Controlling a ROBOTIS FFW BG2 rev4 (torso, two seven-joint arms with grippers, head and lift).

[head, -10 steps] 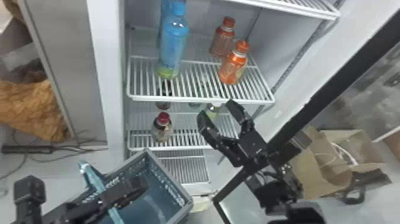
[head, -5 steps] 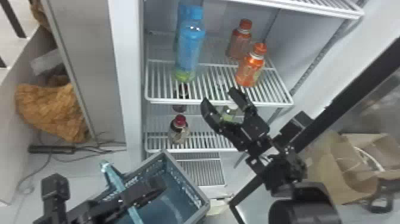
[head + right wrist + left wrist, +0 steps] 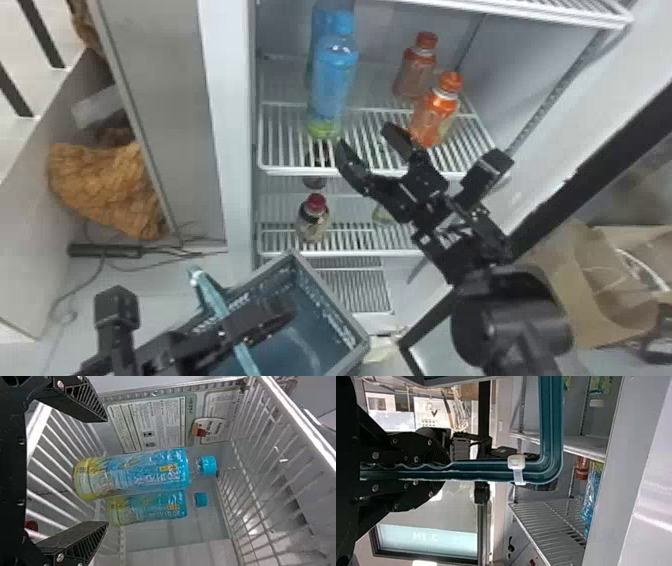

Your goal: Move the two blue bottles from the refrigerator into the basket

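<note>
Two blue bottles stand one behind the other on the refrigerator's shelf; the front blue bottle [image 3: 332, 75] partly covers the rear blue bottle [image 3: 320, 30]. My right gripper [image 3: 367, 145] is open at the shelf's front edge, right of and nearer than them. In the right wrist view, my right gripper [image 3: 104, 471] has spread fingers, with the front bottle [image 3: 146, 473] and rear bottle [image 3: 158, 508] beyond them. My left gripper [image 3: 290, 310] is over the basket [image 3: 327, 285]. In the left wrist view, my left gripper [image 3: 447, 470] is shut on the basket's teal handle [image 3: 482, 470].
Two orange bottles [image 3: 434, 112] stand on the same shelf, right of the blue ones. A red-capped bottle [image 3: 313, 220] is on the lower shelf [image 3: 350, 252]. The refrigerator's left wall edge [image 3: 227, 125] and a dark door frame [image 3: 600, 150] flank the opening. Cardboard [image 3: 595, 290] lies at right.
The head view has shifted, so the refrigerator and basket appear farther right. My right gripper has moved left relative to the shelf, toward the blue bottles, staying open. The left gripper keeps its hold.
</note>
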